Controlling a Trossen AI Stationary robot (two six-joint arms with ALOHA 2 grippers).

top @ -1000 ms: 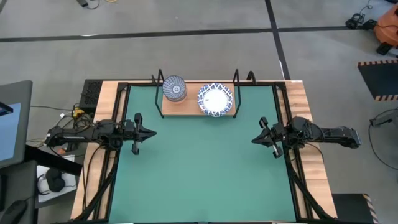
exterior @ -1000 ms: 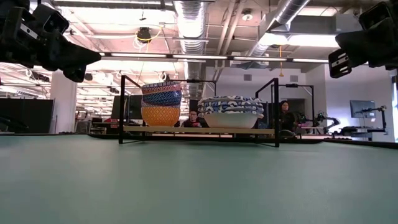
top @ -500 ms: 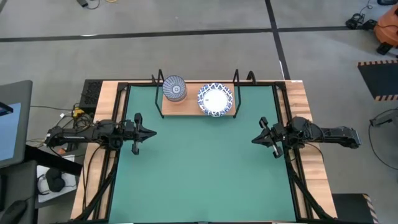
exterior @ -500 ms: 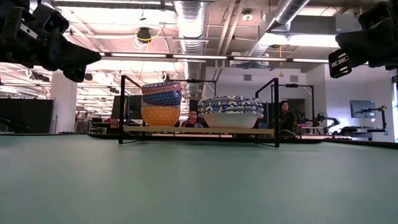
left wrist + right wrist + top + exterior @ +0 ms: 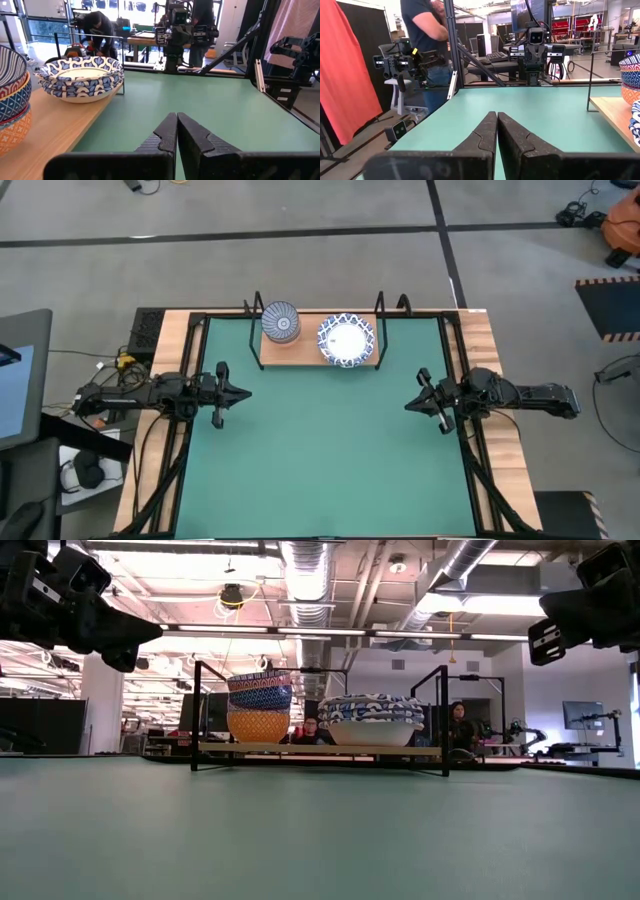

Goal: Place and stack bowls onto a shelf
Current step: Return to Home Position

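Note:
The shelf (image 5: 318, 352), a light-wood board in a black frame, stands at the far edge of the green mat. On it rest two stacks: the smaller patterned bowls (image 5: 280, 322) (image 5: 259, 707) on the left, the wider white bowls with blue lattice rims (image 5: 346, 338) (image 5: 371, 721) (image 5: 80, 77) on the right. My left gripper (image 5: 247, 392) (image 5: 177, 120) hovers shut above the mat's left side. My right gripper (image 5: 407, 405) (image 5: 497, 119) hovers shut above the mat's right side. Both are well clear of the shelf.
The green mat (image 5: 320, 450) covers the table between the arms. Black frame rails (image 5: 462, 350) run along the table's sides. People stand in the room beyond the table, in the low and wrist views.

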